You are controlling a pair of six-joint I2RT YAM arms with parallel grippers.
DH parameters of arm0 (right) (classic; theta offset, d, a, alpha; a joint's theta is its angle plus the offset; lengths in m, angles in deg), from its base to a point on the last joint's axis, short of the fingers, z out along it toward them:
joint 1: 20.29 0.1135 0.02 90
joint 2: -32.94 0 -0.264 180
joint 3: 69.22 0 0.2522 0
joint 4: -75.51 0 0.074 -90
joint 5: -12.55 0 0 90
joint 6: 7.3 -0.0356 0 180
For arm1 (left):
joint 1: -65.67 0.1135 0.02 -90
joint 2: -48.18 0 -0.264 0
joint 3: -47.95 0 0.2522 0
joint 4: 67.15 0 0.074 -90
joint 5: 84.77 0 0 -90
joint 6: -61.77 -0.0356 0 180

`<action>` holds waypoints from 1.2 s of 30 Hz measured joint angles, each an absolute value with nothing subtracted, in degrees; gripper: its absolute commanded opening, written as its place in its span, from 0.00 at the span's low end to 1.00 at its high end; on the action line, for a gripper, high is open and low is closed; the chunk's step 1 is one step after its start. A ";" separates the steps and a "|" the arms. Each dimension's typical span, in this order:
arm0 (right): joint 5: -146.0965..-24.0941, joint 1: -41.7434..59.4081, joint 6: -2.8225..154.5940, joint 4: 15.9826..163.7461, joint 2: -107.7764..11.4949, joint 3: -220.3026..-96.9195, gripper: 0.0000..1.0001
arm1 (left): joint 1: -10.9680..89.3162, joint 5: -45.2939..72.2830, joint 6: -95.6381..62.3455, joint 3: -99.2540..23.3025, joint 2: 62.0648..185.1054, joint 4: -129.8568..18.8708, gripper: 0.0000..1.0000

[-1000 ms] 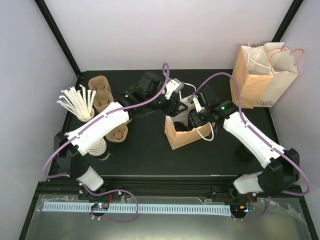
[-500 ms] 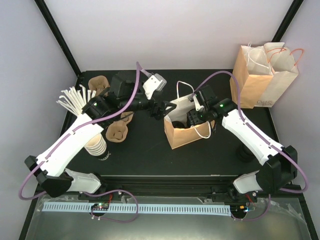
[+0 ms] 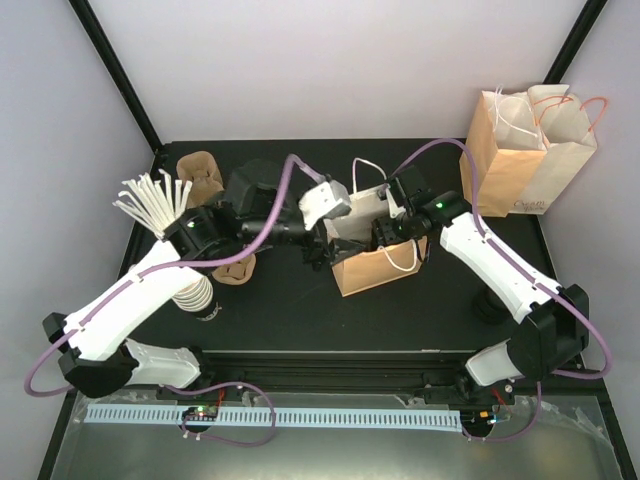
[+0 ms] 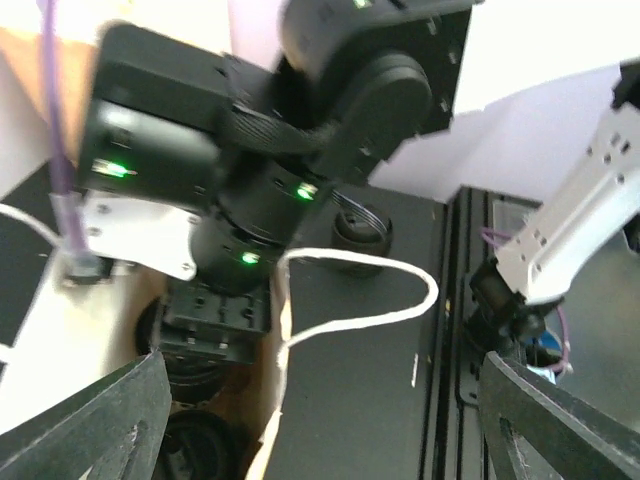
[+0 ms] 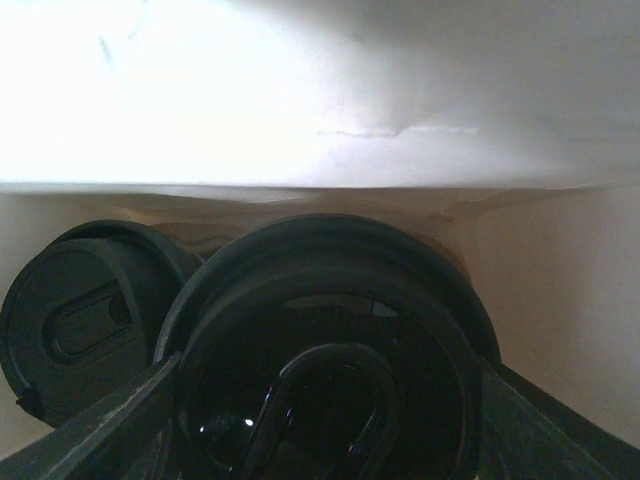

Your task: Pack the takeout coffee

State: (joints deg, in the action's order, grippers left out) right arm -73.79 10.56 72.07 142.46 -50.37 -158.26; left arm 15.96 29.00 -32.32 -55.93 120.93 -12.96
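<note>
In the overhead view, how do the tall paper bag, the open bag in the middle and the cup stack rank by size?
1. tall paper bag
2. open bag
3. cup stack, partly hidden under the left arm

Small brown paper bag (image 3: pixel 375 270) with white cord handles: stands open mid-table on the black tabletop (image 3: pixel 300 310), mouth up. Taller paper bags (image 3: pixel 510 170), one with white handles and one with orange-red handles: stand upright together at the far right corner. Brown pulp cup carrier (image 3: pixel 198 170): lies far left; a second one (image 3: pixel 232 268) lies nearer, partly hidden. Bunch of white sticks (image 3: pixel 150 200): fans out at the left edge. Stack of lidless white paper cups (image 3: pixel 195 292): stands upright near left. Small black round object (image 3: pixel 488 305): sits near right, too dark to identify.
</note>
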 measured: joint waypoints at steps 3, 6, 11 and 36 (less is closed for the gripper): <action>-73.99 10.53 71.85 142.70 -50.39 -158.29 0.01 | 13.23 28.19 -34.75 -54.03 122.72 -13.99 0.86; -74.01 10.53 71.85 143.05 -50.39 -158.29 0.01 | 11.59 26.53 -36.89 -52.11 125.63 -15.28 0.82; -74.03 10.53 71.89 143.73 -50.39 -158.50 0.01 | 8.75 21.70 -41.64 -49.42 130.04 -19.96 0.85; -75.94 10.40 71.87 148.23 -52.99 -162.26 0.01 | 0.38 25.46 -52.89 -47.26 135.97 -28.83 0.02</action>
